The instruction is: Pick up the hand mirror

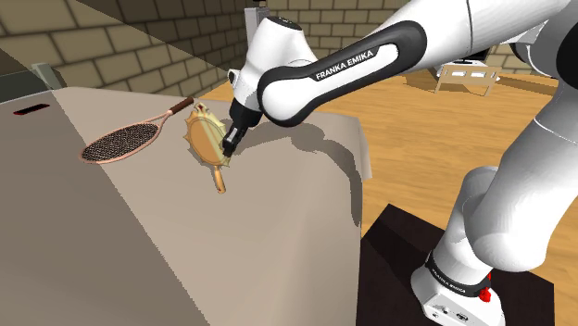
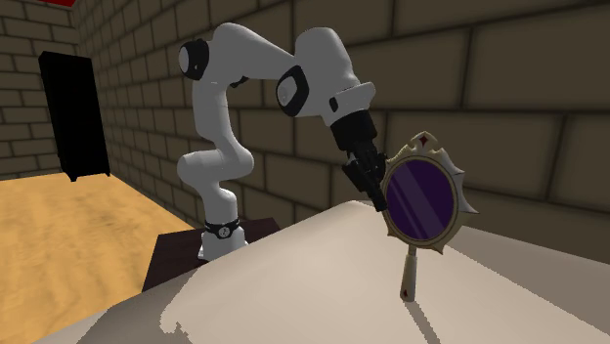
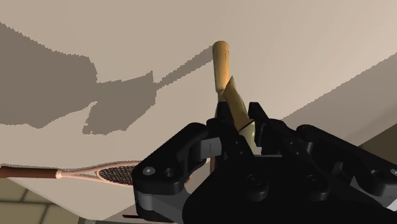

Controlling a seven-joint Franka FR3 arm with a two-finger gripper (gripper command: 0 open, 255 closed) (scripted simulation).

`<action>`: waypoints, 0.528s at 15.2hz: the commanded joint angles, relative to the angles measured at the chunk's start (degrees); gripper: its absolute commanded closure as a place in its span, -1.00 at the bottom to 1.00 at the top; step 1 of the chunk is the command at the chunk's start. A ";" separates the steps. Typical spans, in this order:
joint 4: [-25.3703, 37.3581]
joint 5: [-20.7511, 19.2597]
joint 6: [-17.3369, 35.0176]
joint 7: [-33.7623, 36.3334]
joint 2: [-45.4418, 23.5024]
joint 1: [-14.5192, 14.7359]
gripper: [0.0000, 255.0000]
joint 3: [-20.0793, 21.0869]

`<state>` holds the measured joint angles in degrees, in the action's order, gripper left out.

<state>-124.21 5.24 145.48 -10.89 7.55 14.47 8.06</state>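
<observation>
**Shoulder view.** The beige table [image 1: 232,259] has its right-hand edge beside the dark stand [image 1: 408,269], with wooden floor beyond. The hand mirror [image 1: 204,137] is toward the far part of the top, close to the far edge. It is gold-framed, with its handle pointing to the near side. The black gripper [image 1: 229,144] is at the frame's right rim. A racket [image 1: 120,144] lies flat just left of the mirror, its grip end close to the frame. A broad stretch of bare tabletop lies on the near side.

**Second exterior view.** The mirror stands nearly upright, its purple glass facing the camera. The handle end is low over the table; contact cannot be determined. The fingers are clamped on the frame's left rim. Brick wall [image 2: 508,88] is behind, and a black cabinet [image 2: 73,117] stands well apart on the floor at left.

**Wrist view.** The jaws are clenched on the mirror's frame, seen edge-on between them, and the handle extends away from the fingers. The racket lies off to one side on the table, near an edge.

**Count.** One hand mirror, one racket, one arm [image 1: 343,65], one gripper.
</observation>
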 commanded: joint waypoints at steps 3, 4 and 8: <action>1.61 -0.05 -2.28 0.06 0.61 -0.06 1.00 -0.08; 2.18 -0.07 -3.04 0.10 0.81 -0.07 1.00 -0.10; 4.60 -0.19 -6.12 0.28 1.47 -0.14 1.00 -0.17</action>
<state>-120.36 5.15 140.18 -10.80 8.92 14.33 7.84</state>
